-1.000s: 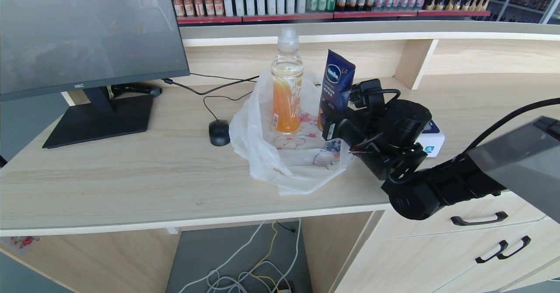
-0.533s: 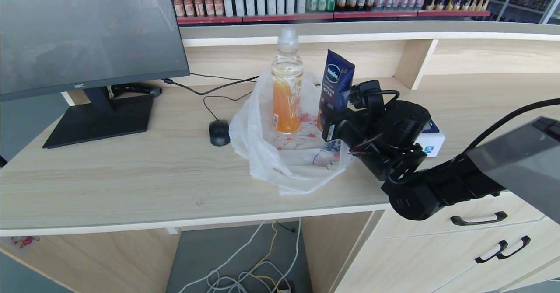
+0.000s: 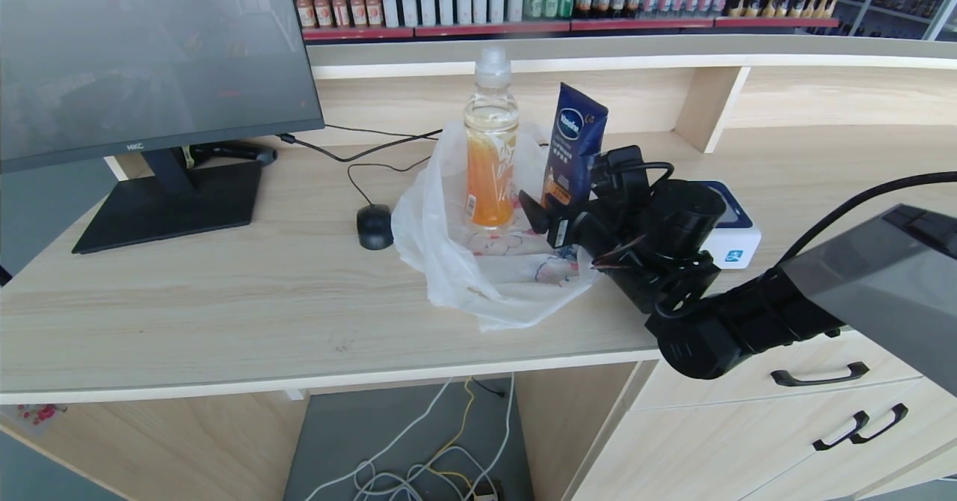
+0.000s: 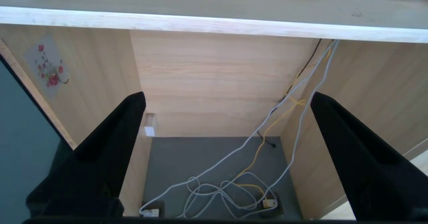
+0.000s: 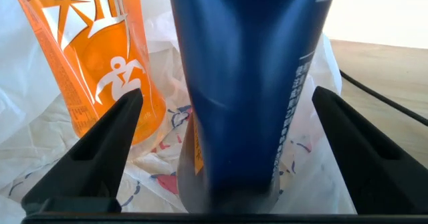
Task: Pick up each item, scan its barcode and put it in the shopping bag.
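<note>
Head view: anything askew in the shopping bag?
The blue tube stands on end, tilted, its top leaning away from the upright orange bottle. The right gripper straddles it open, so nothing holds it. Nothing spilled.

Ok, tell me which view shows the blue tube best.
Head view: the whole blue tube stands upright beside the orange bottle. The right wrist view crops it, close up inside the open right gripper. The left wrist view faces cables under the counter.

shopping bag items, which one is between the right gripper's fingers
The dark blue tube, standing upright between the open fingers of the right gripper. The orange drink bottle stands beside it, outside the fingers.
</note>
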Motion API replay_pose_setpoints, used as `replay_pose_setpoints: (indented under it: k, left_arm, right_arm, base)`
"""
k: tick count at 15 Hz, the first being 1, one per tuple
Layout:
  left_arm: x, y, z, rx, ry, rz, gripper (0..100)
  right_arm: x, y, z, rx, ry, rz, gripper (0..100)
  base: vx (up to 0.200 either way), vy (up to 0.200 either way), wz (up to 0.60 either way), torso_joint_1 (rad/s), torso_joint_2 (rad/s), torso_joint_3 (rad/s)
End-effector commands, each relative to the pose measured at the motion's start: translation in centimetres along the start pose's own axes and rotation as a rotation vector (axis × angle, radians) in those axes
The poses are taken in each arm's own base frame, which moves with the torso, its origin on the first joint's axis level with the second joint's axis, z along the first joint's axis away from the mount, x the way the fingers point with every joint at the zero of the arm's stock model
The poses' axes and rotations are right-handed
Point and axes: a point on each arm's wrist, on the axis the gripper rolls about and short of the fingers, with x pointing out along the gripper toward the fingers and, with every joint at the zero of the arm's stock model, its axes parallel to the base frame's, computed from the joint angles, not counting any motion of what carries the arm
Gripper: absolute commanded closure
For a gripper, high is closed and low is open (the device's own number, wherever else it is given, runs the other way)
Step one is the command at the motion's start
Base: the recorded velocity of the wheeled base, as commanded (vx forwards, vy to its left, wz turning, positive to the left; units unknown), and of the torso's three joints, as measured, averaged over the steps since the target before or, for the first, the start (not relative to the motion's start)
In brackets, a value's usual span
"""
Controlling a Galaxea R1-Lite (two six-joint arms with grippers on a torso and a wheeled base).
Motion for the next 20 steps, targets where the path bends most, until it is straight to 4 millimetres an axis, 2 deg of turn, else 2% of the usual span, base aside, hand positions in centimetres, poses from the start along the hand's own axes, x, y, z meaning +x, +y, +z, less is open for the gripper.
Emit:
replay_pose_setpoints:
  k: [1, 11, 13, 15, 17, 20]
  left_arm:
    - [0.0, 0.0, 0.0, -0.001, 0.0, 0.0, 0]
    - [0.0, 0.0, 0.0, -0.001, 0.0, 0.0, 0]
    - [0.0, 0.0, 0.0, -0.001, 0.0, 0.0, 0]
    - [0.0, 0.0, 0.0, -0.001, 0.0, 0.0, 0]
    - [0.0, 0.0, 0.0, -0.001, 0.0, 0.0, 0]
    - [0.0, 0.0, 0.0, -0.001, 0.0, 0.0, 0]
  right_arm:
    - [0.0, 0.0, 0.1, 0.0, -0.004, -0.001, 0]
    - [-0.6, -0.3, 0.7, 0.0, -0.089, -0.019, 0]
    - [-1.3, -0.4, 1.8, 0.005, -0.133, -0.022, 0]
    - [-3.2, -0.7, 3.3, 0.005, -0.16, -0.023, 0]
    - [-6.0, -0.7, 4.7, -0.002, -0.158, -0.01, 0]
    - [-11.6, 1.5, 7.4, 0.008, -0.158, 0.084, 0]
  base:
    - [0.0, 0.0, 0.0, 0.0, 0.0, 0.0]
    - [0.0, 0.0, 0.0, 0.0, 0.0, 0.0]
    - [0.0, 0.0, 0.0, 0.0, 0.0, 0.0]
    - [0.0, 0.0, 0.0, 0.0, 0.0, 0.0]
    - [0.0, 0.0, 0.0, 0.0, 0.0, 0.0]
    - [0.0, 0.0, 0.0, 0.0, 0.0, 0.0]
